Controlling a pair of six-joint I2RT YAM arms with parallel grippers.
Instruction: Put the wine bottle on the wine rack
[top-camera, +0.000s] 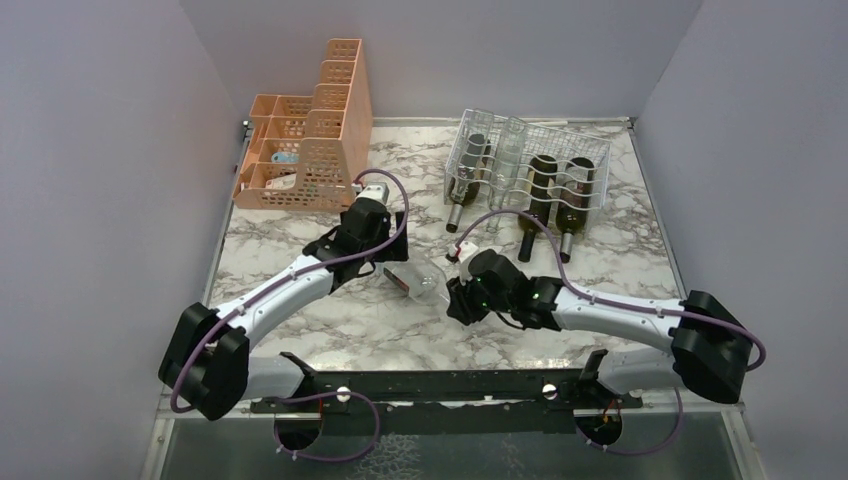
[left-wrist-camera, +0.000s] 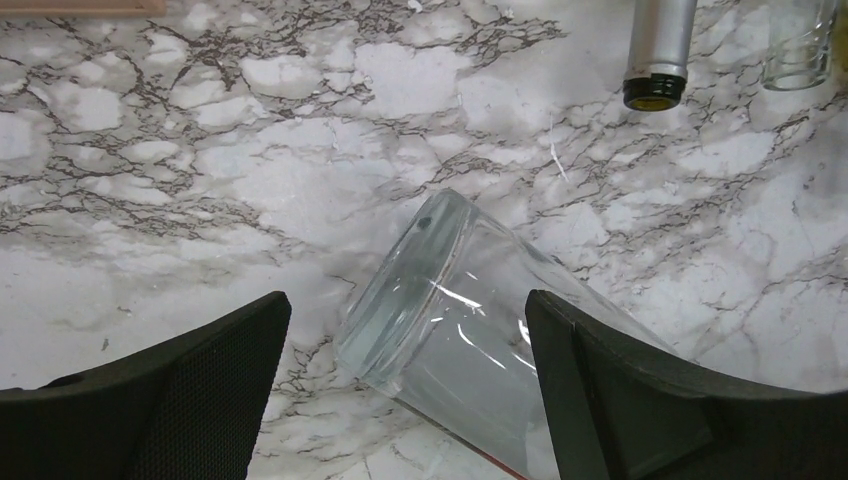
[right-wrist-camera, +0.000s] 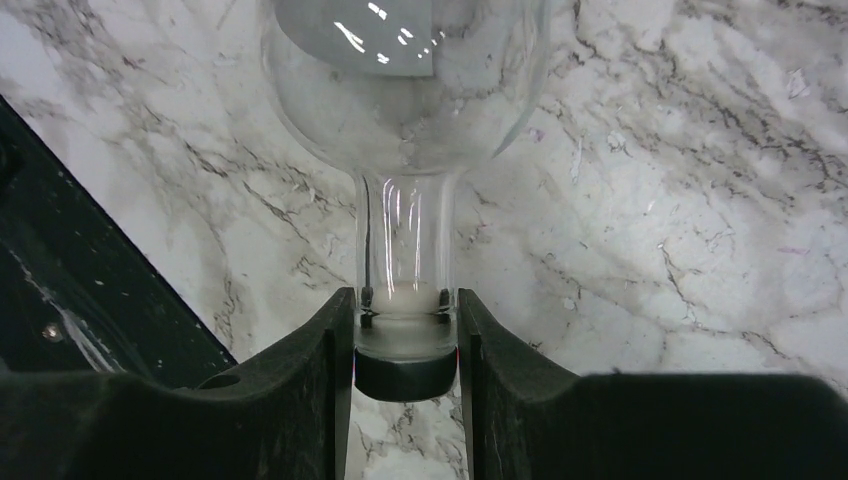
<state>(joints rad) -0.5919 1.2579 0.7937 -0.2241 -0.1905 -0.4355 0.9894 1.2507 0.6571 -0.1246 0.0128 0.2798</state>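
Observation:
A clear glass wine bottle (top-camera: 418, 282) is held tilted above the marble table, between my two grippers. My right gripper (top-camera: 458, 290) is shut on its neck just above the dark cap (right-wrist-camera: 405, 375), and the round shoulder (right-wrist-camera: 405, 100) points away from it. My left gripper (top-camera: 390, 262) is open, with its jaws wide on either side of the bottle's base (left-wrist-camera: 450, 320); the left finger is clear of the glass. The silvery wire wine rack (top-camera: 560, 131) stands at the back right and holds several bottles.
A peach perforated organizer (top-camera: 305, 140) stands at the back left. The necks of the racked bottles stick out toward me (top-camera: 527, 240); one foil-capped neck (left-wrist-camera: 660, 50) and one clear neck (left-wrist-camera: 800, 45) show in the left wrist view. Grey walls enclose the table.

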